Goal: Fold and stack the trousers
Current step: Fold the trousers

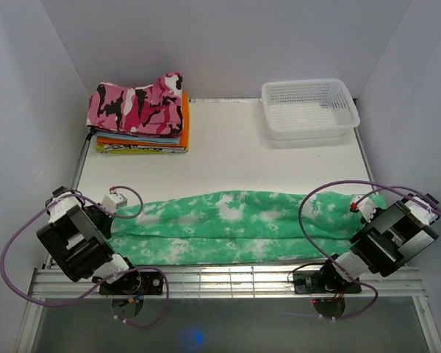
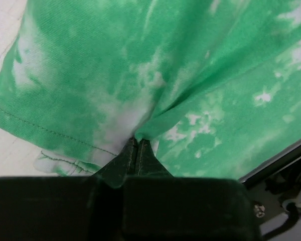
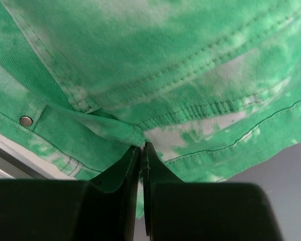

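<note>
The left fingers (image 2: 121, 161) are clenched on a pinch of the trousers (image 1: 235, 224) near the hemmed leg end. The right fingers (image 3: 126, 168) are clenched on a fold of cloth by the waistband. The trousers are laid out as one long band across the near part of the surface (image 1: 279, 162), seemingly with one leg over the other, so the lengthwise fold is judged done. The crosswise folds are judged not yet made. The stacking is also left: the pile of folded clothes (image 1: 143, 121) in the far left corner lies well apart. A white basket (image 1: 309, 109) is seen at the far right.
</note>
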Robot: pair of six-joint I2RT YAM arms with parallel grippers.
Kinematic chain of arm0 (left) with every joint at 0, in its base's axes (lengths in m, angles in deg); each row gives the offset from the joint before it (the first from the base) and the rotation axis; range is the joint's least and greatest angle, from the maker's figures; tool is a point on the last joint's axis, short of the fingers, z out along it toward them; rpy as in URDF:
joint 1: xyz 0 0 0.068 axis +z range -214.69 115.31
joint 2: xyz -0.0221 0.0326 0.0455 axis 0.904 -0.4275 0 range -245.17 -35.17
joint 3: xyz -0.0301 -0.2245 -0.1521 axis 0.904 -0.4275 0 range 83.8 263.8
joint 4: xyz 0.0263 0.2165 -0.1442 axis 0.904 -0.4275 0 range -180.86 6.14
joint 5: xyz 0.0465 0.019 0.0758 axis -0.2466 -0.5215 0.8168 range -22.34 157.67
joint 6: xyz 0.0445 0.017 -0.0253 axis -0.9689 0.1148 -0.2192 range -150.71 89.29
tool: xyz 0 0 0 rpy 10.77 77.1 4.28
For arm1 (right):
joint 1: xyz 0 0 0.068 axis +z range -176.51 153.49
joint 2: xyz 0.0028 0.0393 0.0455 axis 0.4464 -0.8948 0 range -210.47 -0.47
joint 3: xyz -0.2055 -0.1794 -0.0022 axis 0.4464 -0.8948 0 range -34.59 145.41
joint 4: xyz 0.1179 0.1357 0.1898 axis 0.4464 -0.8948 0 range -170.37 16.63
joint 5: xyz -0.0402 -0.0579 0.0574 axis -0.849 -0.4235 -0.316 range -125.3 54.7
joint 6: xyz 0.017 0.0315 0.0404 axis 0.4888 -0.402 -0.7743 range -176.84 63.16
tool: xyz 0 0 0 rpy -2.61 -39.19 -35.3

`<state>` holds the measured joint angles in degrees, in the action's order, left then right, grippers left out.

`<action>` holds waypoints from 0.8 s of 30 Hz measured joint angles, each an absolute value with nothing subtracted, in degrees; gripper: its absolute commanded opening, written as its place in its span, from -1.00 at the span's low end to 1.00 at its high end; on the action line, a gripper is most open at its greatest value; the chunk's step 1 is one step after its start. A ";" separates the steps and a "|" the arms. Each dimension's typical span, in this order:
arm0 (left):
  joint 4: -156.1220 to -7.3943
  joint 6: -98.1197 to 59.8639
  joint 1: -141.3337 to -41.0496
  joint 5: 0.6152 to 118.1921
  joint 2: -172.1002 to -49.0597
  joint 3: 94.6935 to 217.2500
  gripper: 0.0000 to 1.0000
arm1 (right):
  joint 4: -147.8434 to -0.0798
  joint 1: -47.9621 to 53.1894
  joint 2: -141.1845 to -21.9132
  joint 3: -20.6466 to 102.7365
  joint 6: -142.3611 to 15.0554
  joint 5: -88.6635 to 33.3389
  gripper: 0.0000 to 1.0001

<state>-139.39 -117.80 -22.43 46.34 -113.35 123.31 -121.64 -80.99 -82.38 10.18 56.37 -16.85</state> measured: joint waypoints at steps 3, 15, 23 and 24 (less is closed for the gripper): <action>-140.72 -107.87 -25.89 49.58 -120.49 129.19 -1.00 | -120.50 -76.95 -82.29 10.18 56.28 -18.72 -0.85; -136.68 -79.72 -36.22 54.15 -147.25 163.09 -1.00 | -123.78 -60.58 -90.27 20.02 46.12 -15.73 -0.85; -137.27 -75.39 -37.95 46.74 -153.17 182.80 -1.00 | -133.42 -59.77 -96.56 41.96 37.62 -5.50 -0.85; -138.01 -75.24 -37.91 45.03 -153.15 185.62 -1.00 | -134.71 -59.79 -96.85 44.37 37.57 -4.28 -0.85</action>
<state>-138.01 -75.24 -37.91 45.03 -153.15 185.62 -134.71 -59.79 -96.85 44.37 37.57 -4.28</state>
